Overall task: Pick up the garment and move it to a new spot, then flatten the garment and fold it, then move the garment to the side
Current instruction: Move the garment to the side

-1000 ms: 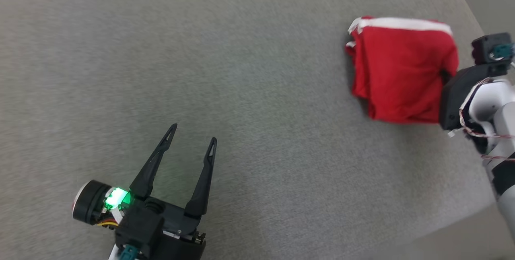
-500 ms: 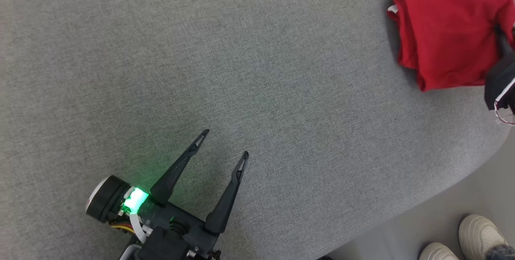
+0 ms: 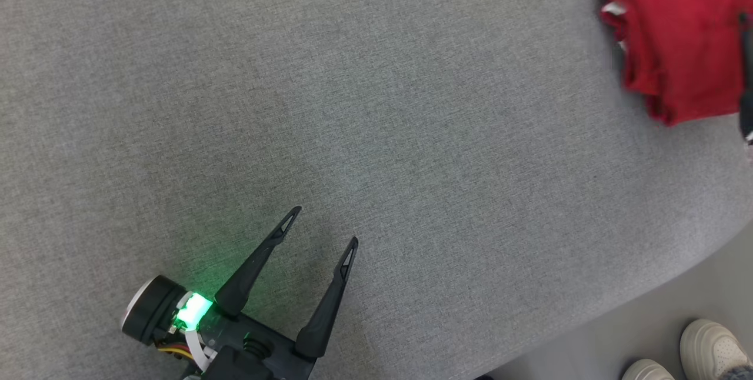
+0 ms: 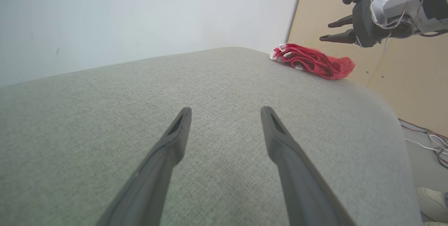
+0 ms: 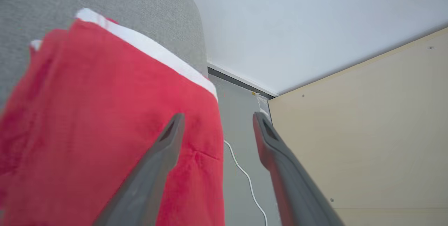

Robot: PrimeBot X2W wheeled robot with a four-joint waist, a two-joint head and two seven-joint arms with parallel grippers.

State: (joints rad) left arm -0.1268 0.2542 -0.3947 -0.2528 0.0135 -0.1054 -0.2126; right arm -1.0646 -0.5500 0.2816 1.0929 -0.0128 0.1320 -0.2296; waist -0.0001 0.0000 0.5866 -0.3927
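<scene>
The garment [image 3: 676,45] is red with a white band and lies folded near the far right corner of the grey cushion [image 3: 353,103]. The left wrist view shows the garment [image 4: 315,63] as a flat stack, with my right gripper [image 4: 325,32] open and hovering just above its right end, not touching. In the right wrist view, the right gripper [image 5: 216,117] holds nothing; the garment [image 5: 105,114] lies below its left finger. My left gripper [image 3: 323,226] rests open over bare cushion at the lower left, far from the garment.
The cushion's rounded edge runs along the lower right, with grey floor [image 3: 676,309] beyond it. A person's pale shoes [image 3: 706,347] stand on that floor. A white cable [image 5: 245,173] lies beside a beige board [image 5: 367,131] past the garment.
My right gripper has opened and let go of the garment's right edge, leaving it on the cushion. The head camera has shifted, pushing the garment toward the picture's top right. The left gripper stays open.
</scene>
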